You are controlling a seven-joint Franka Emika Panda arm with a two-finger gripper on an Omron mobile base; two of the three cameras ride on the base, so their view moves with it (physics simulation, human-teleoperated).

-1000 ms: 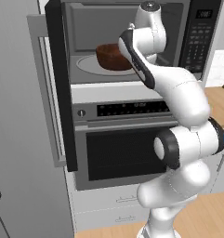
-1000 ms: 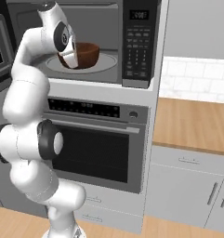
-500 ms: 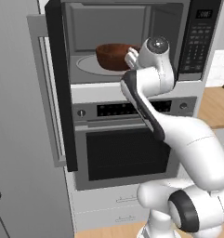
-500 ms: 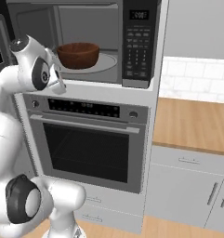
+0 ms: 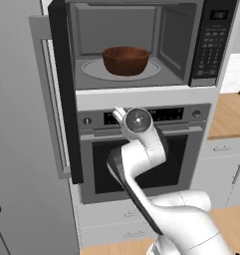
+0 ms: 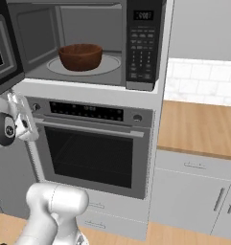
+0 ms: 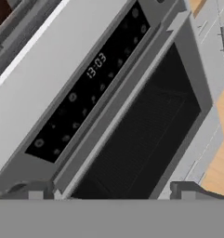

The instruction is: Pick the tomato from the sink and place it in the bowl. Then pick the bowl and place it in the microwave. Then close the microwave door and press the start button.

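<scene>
Left base view: the bowl sits on the white turntable plate inside the microwave. The microwave door stands open, swung out to the left, edge-on to the camera. The gripper is below the microwave cavity, in front of the oven control panel, well apart from the bowl and lower than it.

Right base view: the bowl rests upright at the centre of the plate. The gripper is at the left edge, beneath the open door.

Hand view: the oven control panel and dark oven window are ahead. The two fingertips stand far apart with nothing between them.
</scene>
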